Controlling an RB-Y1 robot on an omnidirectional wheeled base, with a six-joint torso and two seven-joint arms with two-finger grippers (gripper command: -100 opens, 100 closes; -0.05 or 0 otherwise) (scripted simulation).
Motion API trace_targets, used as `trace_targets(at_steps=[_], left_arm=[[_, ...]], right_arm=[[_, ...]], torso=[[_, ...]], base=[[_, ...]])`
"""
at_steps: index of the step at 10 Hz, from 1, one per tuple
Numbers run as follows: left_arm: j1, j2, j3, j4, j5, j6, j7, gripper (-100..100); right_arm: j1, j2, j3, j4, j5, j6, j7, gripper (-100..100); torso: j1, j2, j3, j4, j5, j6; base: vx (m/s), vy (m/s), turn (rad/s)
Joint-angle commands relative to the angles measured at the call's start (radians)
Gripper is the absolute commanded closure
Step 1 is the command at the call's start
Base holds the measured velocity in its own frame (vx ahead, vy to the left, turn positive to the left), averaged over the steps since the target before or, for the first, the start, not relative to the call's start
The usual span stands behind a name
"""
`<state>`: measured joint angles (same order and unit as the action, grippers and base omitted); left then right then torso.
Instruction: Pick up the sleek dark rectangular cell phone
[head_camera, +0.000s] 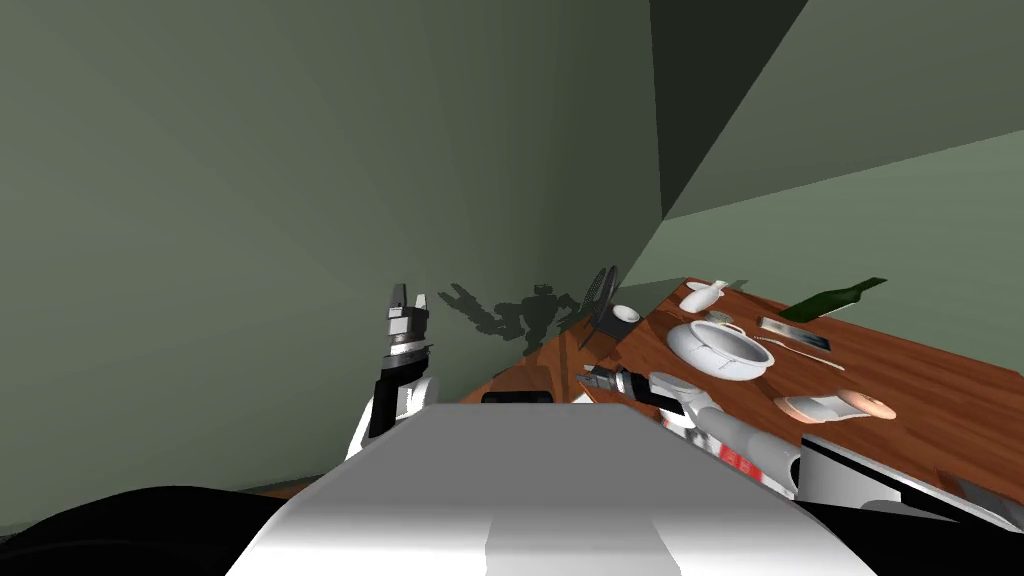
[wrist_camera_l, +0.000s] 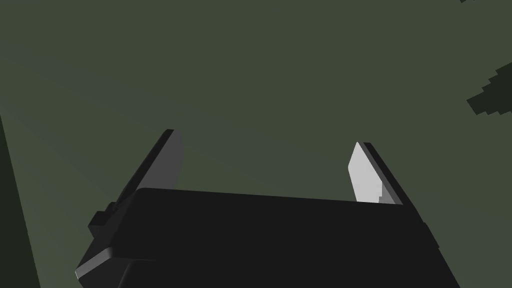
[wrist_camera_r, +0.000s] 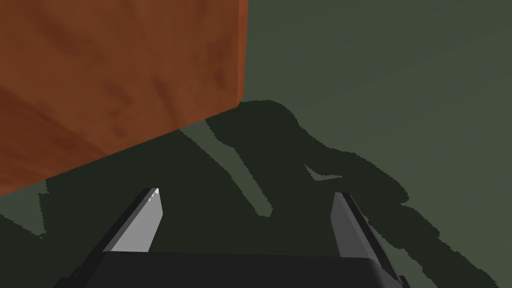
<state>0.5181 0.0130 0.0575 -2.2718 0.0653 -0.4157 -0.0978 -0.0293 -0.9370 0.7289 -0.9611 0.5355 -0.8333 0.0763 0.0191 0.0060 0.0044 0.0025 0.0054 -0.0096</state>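
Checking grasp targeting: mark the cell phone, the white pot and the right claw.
cell phone (head_camera: 795, 334), head view, middle of its flat top face.
white pot (head_camera: 722, 352), head view, middle of its body.
right claw (wrist_camera_r: 247, 194), right wrist view, midway between its open fingertips.

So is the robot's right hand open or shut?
Open: the right gripper's two fingers stand wide apart with nothing between them, near the brown table's corner.

The left gripper (head_camera: 408, 294) is a dark box with two thin, light grey, blade-like fingers (wrist_camera_l: 366, 176). The left forearm (head_camera: 412, 398) is white with a black panel. The right gripper (head_camera: 585, 376) looks alike. The right forearm (head_camera: 748, 442) is light grey with red-and-white markings and dark wrist rings.
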Motion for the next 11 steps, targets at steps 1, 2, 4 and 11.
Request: trace_targets(at_steps=[1, 2, 4, 11], left_arm=[[0.0, 0.0, 0.0, 0.0, 0.0, 0.0, 0.0, 0], [0.0, 0.0, 0.0, 0.0, 0.0, 0.0, 0.0, 0], [0.0, 0.0, 0.0, 0.0, 0.0, 0.0, 0.0, 0], [0.0, 0.0, 0.0, 0.0, 0.0, 0.0, 0.0, 0]], right_arm=[[-0.003, -0.021, 0.01, 0.034, 0.01, 0.008, 0.001, -100], [-0.003, -0.021, 0.01, 0.034, 0.01, 0.008, 0.001, -100], [-0.029, -0.077, 0.052, 0.119, 0.055, 0.03, 0.01, -100], [-0.052, -0.16, 0.145, 0.324, 0.149, 0.08, 0.028, -100]], torso=[[0.0, 0.0, 0.0, 0.0, 0.0, 0.0], [-0.001, 0.0, 0.0, 0.0, 0.0, 0.001], [0.0, -0.001, 0.0, 0.0, 0.0, 0.0], [-0.002, 0.0, 0.0, 0.0, -0.001, 0.001]], base=[[0.022, -0.015, 0.151], [0.012, -0.014, -0.003], [0.03, -0.019, 0.246], [0.018, -0.02, 0.134]])
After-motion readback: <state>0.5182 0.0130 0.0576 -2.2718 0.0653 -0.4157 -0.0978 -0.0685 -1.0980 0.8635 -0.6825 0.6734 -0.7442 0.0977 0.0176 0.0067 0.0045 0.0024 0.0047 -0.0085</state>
